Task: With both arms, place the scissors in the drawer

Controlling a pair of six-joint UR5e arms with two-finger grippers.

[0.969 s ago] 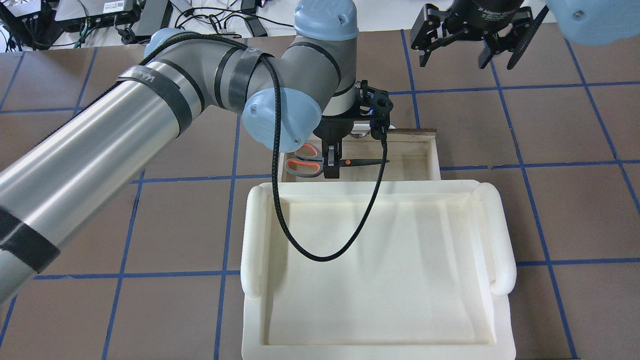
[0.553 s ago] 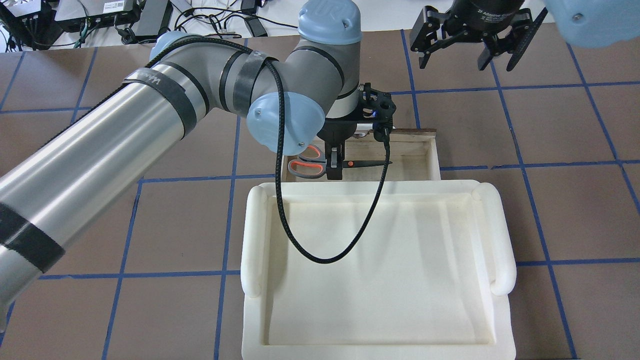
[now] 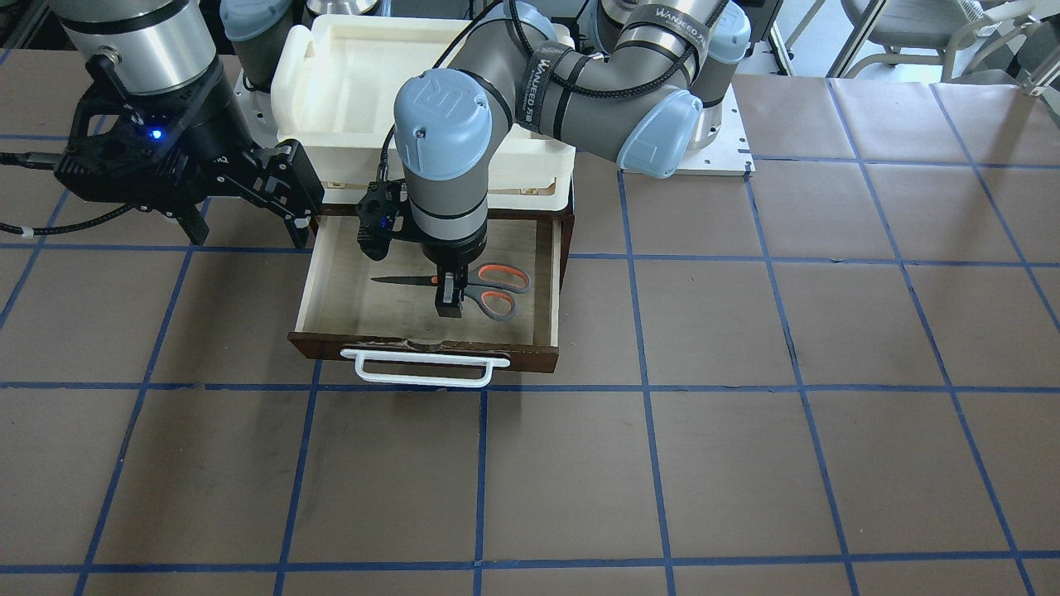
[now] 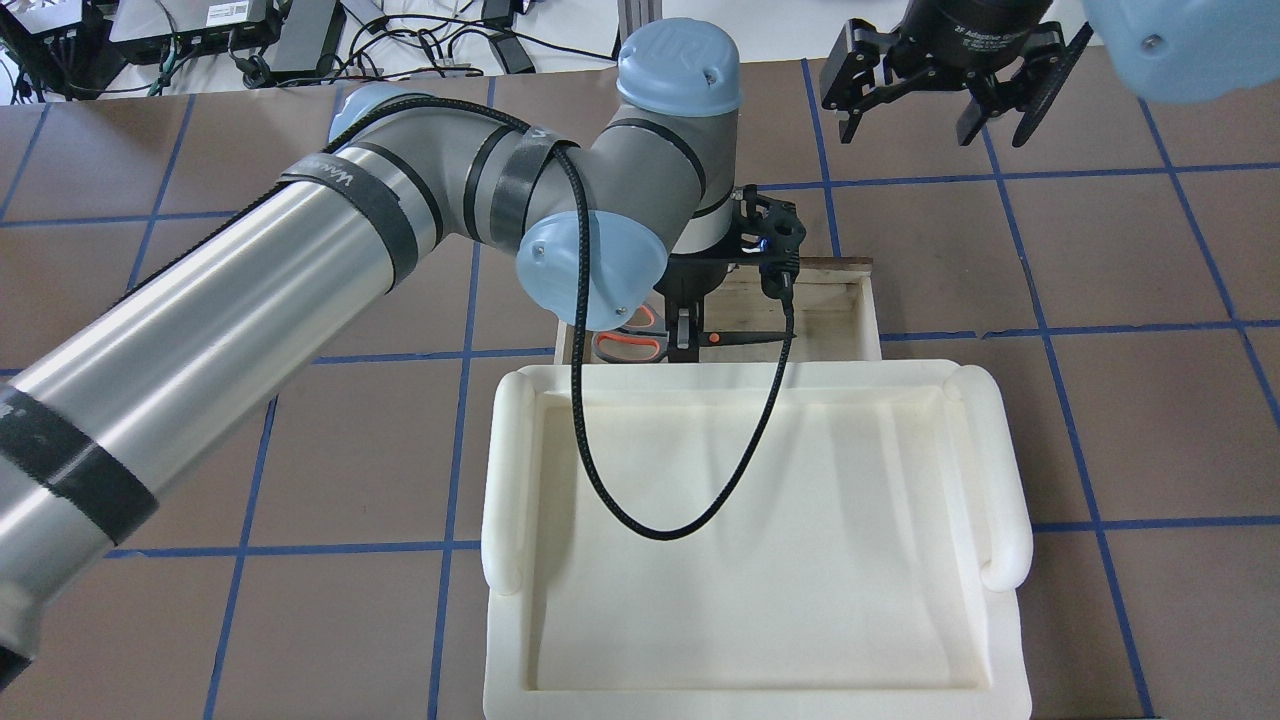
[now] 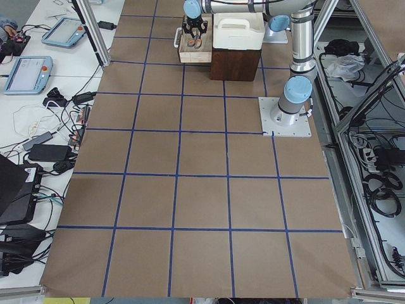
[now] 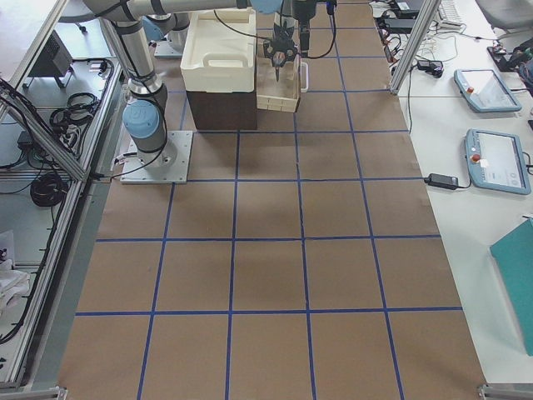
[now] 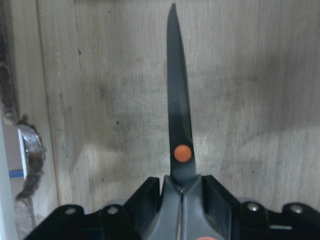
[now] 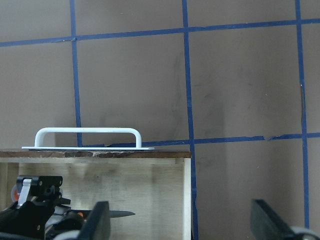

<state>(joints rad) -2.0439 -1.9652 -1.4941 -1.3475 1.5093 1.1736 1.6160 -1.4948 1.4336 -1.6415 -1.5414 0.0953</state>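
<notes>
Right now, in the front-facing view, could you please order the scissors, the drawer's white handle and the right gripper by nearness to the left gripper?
1. scissors: clamped in the left gripper, inside the drawer.
2. white handle: on the drawer's front, lower in the view.
3. right gripper: open, off the drawer's far corner, at the view's left.

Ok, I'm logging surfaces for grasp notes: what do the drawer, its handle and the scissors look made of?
The drawer looks wooden: pale matte floor with grain and stains, dark-brown front. Its handle is smooth white, plastic or painted metal; unclear which. The scissors have dark, faintly shiny metal blades and grey handles with orange inserts, probably plastic.
</notes>
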